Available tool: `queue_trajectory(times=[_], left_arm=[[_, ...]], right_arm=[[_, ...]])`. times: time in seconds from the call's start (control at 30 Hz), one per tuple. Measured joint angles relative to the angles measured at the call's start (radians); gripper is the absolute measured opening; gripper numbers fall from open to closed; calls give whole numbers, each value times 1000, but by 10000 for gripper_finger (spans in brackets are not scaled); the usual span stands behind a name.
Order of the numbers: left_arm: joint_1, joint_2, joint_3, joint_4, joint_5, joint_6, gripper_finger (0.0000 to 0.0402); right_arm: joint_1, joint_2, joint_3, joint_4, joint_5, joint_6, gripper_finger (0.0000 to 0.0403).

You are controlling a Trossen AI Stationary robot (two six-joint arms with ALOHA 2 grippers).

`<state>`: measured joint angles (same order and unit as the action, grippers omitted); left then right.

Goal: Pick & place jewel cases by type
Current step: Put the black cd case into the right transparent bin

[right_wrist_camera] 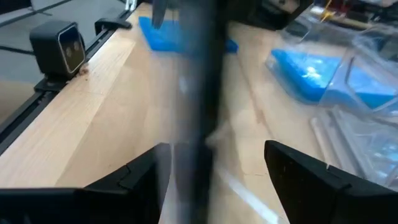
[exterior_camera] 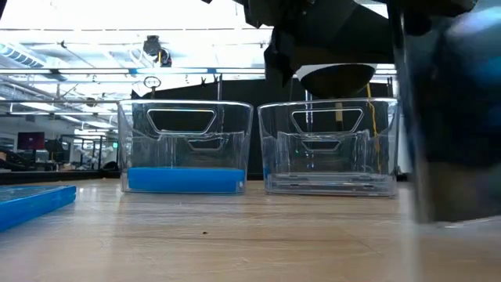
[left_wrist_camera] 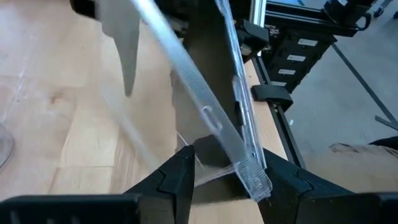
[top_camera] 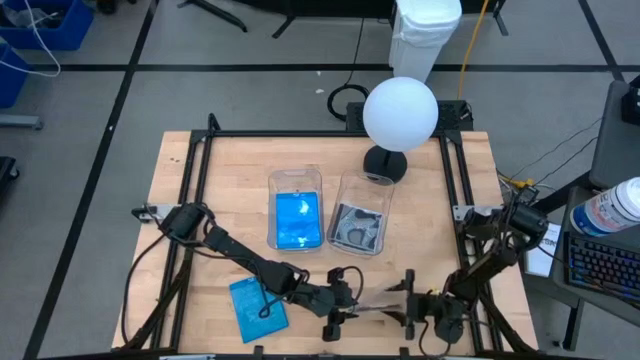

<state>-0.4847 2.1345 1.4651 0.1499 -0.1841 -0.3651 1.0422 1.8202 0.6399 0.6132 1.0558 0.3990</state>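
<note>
The left pincer (left_wrist_camera: pixel 224 180) pinches a clear jewel case (left_wrist_camera: pixel 211 112) by one edge, near the front edge of the tabletop (top_camera: pixel 230 160). Just across from it, the right pincer (right_wrist_camera: pixel 214 168) stands spread, its fingers either side of the same case without pressing it; this looks like a handover or a regrasp, though the blurred close view leaves that unsure. To the left arm's outer side a blue jewel case (top_camera: pixel 258 305) lies flat on the wood, not yet sorted. Farther back, two clear tubs sit side by side: the left tub (top_camera: pixel 296 180) already holds blue cases, the right tub (top_camera: pixel 362 184) holds clear, grey ones. So sorting is well advanced; two cases remain.
</note>
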Motion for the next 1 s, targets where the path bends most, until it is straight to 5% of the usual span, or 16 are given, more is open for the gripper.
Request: queue_trajectory(times=[0.6,1.0], left_arm=[[-1,4,0,-14,4,47,147],[-2,3,0,-18,14,49,147]], right_arm=[[33,-2,0,-4,143,25,251],[69,-2,1,84,295,-184,252]])
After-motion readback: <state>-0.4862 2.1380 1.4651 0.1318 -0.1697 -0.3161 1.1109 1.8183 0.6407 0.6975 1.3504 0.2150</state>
